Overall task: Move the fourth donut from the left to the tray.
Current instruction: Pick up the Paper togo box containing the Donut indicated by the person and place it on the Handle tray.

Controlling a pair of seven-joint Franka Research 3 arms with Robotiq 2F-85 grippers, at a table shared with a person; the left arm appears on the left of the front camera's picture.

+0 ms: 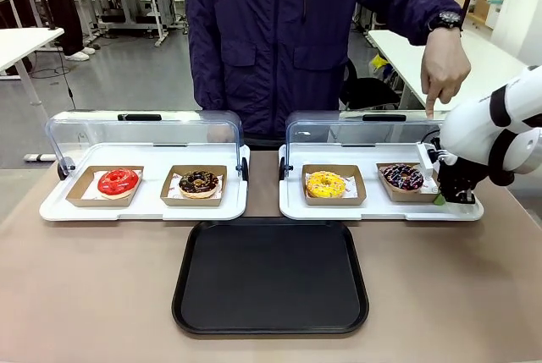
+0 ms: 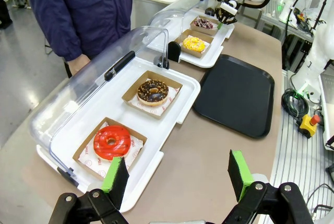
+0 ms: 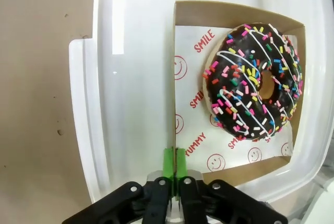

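a: where is the fourth donut (image 1: pixel 403 178) sitting?
b: it is sitting in its cardboard dish (image 1: pixel 406 196). the dish is lying on the white tray (image 1: pixel 292 204) on the right side, next to the yellow donut (image 1: pixel 326 184). the clear lid (image 1: pixel 356 130) is standing open behind them.
a: is the right gripper (image 3: pixel 175 162) grabbing the donut?
b: no, it is pinching the front wall of the dish, near the corner away from the yellow donut. its green pads (image 3: pixel 168 161) are squeezing tight with the brown wall between them.
a: what is the left gripper (image 2: pixel 177 177) doing?
b: it is hanging over the table (image 1: pixel 85 295) with its two fingers spread wide apart. it is staying close to the other white tray (image 2: pixel 112 106), the one with the red donut (image 2: pixel 111 142).
a: and the black tray (image 1: pixel 271 277)?
b: it is lying flat in the middle of the table, just in front of both white trays. the fourth donut is not sitting on it yet.
a: is somebody helping?
b: a person in a dark blue jacket is standing at the far side. the person's hand (image 1: pixel 445 67) is pointing one finger down, behind the lid near the fourth donut.
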